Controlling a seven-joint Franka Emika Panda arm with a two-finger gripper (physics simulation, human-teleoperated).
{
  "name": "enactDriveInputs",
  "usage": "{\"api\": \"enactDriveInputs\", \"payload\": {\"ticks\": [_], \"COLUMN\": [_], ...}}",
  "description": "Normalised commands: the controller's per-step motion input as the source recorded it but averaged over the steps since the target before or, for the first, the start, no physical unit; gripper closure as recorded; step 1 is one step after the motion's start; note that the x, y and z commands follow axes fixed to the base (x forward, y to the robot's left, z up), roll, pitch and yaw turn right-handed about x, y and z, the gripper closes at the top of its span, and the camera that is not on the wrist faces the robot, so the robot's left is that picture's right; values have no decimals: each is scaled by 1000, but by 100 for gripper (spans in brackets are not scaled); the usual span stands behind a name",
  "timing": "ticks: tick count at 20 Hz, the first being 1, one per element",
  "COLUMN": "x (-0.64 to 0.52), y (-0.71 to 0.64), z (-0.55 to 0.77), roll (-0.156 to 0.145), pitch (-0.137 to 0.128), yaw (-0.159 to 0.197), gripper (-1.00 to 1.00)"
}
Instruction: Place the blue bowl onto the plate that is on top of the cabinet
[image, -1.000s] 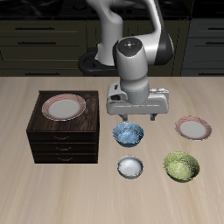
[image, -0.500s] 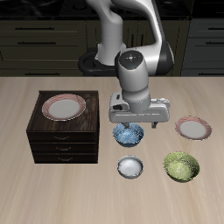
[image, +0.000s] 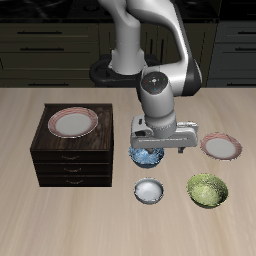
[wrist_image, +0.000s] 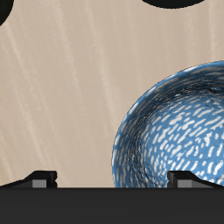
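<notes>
Gripper (image: 149, 152) low over blue bowl (image: 148, 155) on table beside cabinet (image: 72, 148), offset to catch the rim. Jaws wide, nothing held. Plate (image: 73, 122) on cabinet top waits.

Pale wood-grain table (image: 40, 215), streaked light beige, fills most of exterior view. Behind it: row of dark cabinetry (image: 45, 45) with drawer fronts, slim pale handles (image: 41, 45). Black countertop edge (image: 50, 12) above. Lighting even, diffuse; soft shadows on tabletop.
</notes>
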Motion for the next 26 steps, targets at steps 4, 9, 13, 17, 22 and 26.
{"api": "enactDriveInputs", "payload": {"ticks": [4, 9, 13, 17, 22, 26], "x": [-2, 19, 3, 9, 51, 6], "y": [26, -16, -41, -68, -100, -44], "z": [-264, -276, 5, 178, 186, 354], "roll": [8, 38, -7, -5, -22, -3], "pitch": [39, 73, 3, -27, -25, -46], "yaw": [-2, -46, -3, 9, 9, 29], "gripper": [-100, 100, 100, 100, 100, 100]}}
